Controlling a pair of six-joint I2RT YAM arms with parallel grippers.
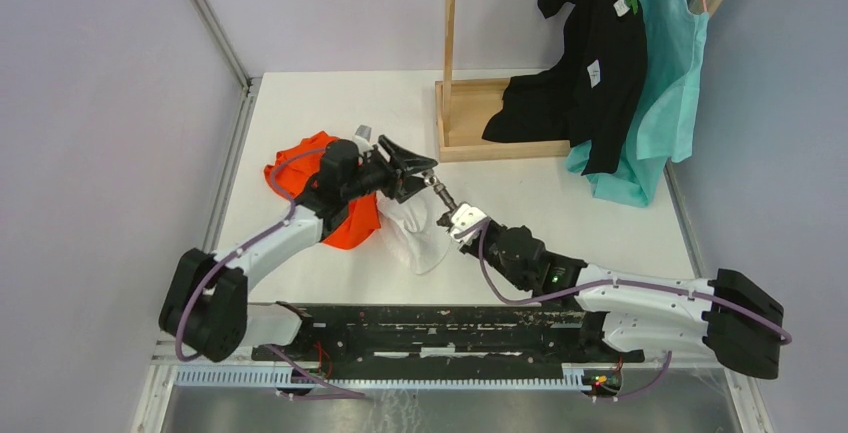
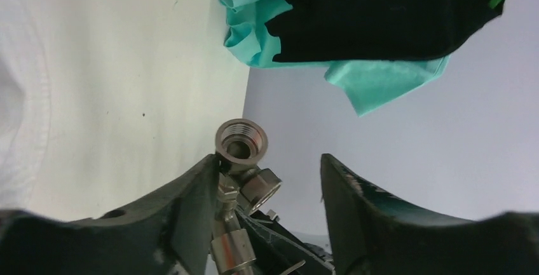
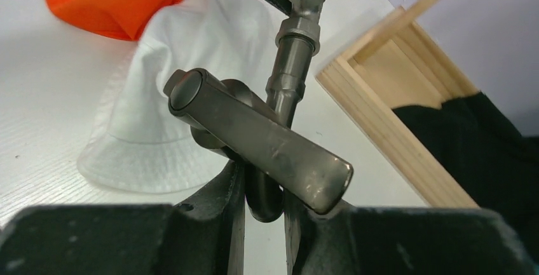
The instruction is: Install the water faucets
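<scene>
White worktop [image 1: 330, 103], closed in by pale lilac wall panels at both sides and at the back. Upper right of the top view: light wooden stand with a flat tray base [image 1: 470, 128], hung with a black shirt [image 1: 590, 63] and a teal gown [image 1: 665, 83]. Left of centre: crumpled orange cloth [image 1: 300, 168], and just right of it a white bucket hat [image 1: 420, 238], lying flat.

Left arm: rooted at lower left, stretched up and to the right over the orange cloth, wrist pointing toward the centre of the frame. Left pincer [image 1: 418, 175] spread roughly halfway, gripping nothing. From its own wrist camera: dull grey metal water faucet [image 2: 241, 141] close against one finger [image 2: 191, 205], contact hard to judge, the other finger well apart across a bare gap.

Right arm: rooted at lower right, laid low and long toward the left, wrist tipped up toward the centre. Right pincer [image 1: 462, 221] clamped on the faucet's lower body, holding it off the worktop, above the white hat. From the right wrist camera: round bar handle slanting across just above the fingers, slim pipe rising to the top of the frame, threaded socket at its end. Faucet placed mid-frame in the top view, between the two pincers.
</scene>
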